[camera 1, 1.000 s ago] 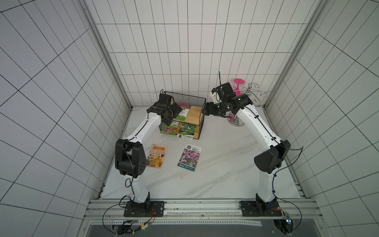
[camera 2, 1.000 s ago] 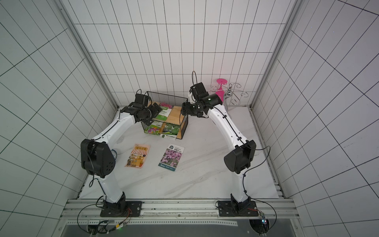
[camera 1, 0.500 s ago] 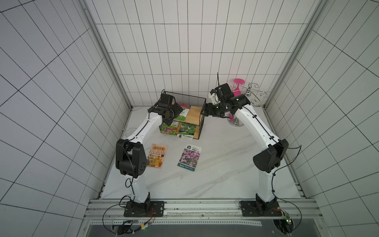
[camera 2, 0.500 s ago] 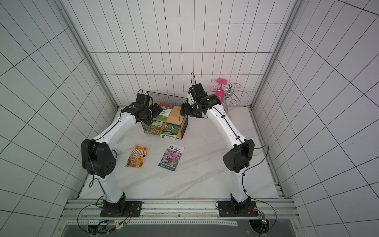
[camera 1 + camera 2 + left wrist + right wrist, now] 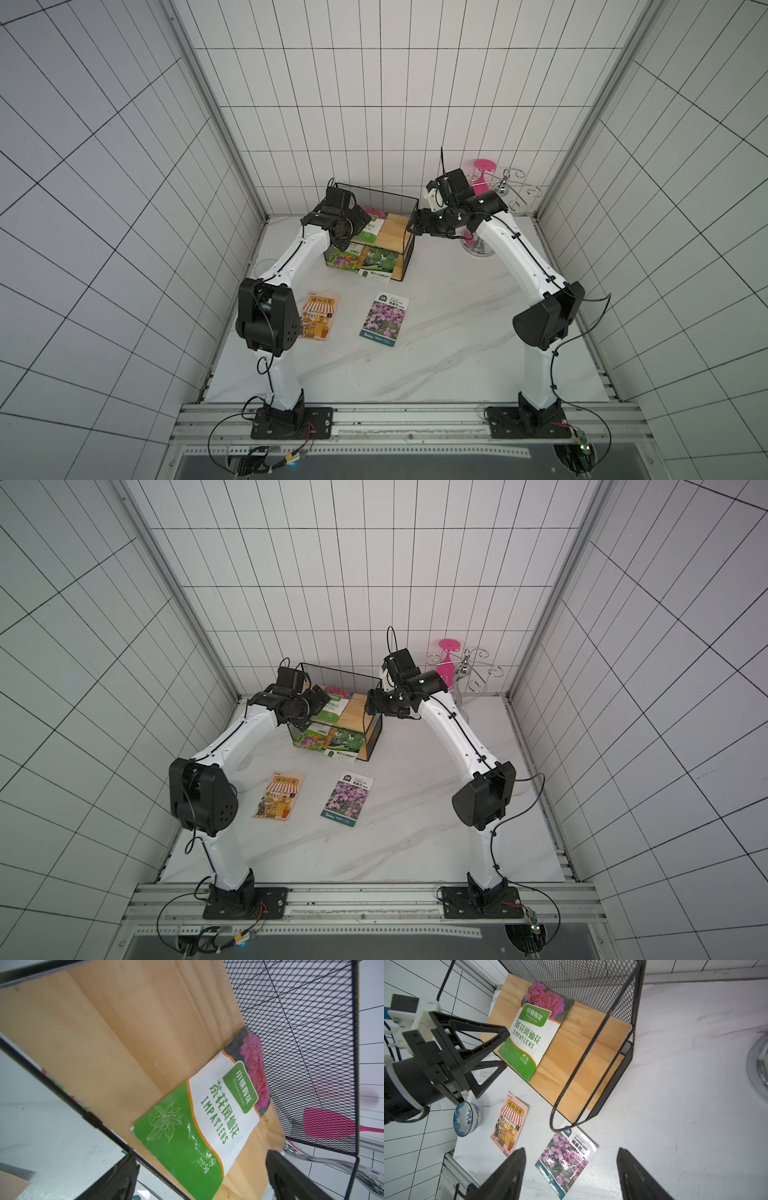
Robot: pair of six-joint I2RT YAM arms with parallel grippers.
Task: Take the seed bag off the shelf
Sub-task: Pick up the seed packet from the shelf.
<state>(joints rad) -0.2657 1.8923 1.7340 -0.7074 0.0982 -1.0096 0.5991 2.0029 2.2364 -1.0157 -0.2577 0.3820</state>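
One green-and-white seed bag (image 5: pixel 533 1036), printed IMPATIENS under pink blooms, lies flat on the left half of the top board of the shelf (image 5: pixel 395 235), which stands just above the middle of both top views. The left gripper (image 5: pixel 506 1050) sits at the bag's green end, jaws spread wide and holding nothing. The right gripper (image 5: pixel 571 1150) hovers over the shelf's right side, jaws apart and empty. Lower packets (image 5: pixel 361 259) cover the bottom board. Below the shelf, on the marble table (image 5: pixel 436 353), lie an orange shopfront packet (image 5: pixel 318 316) and a purple flower packet (image 5: pixel 384 318).
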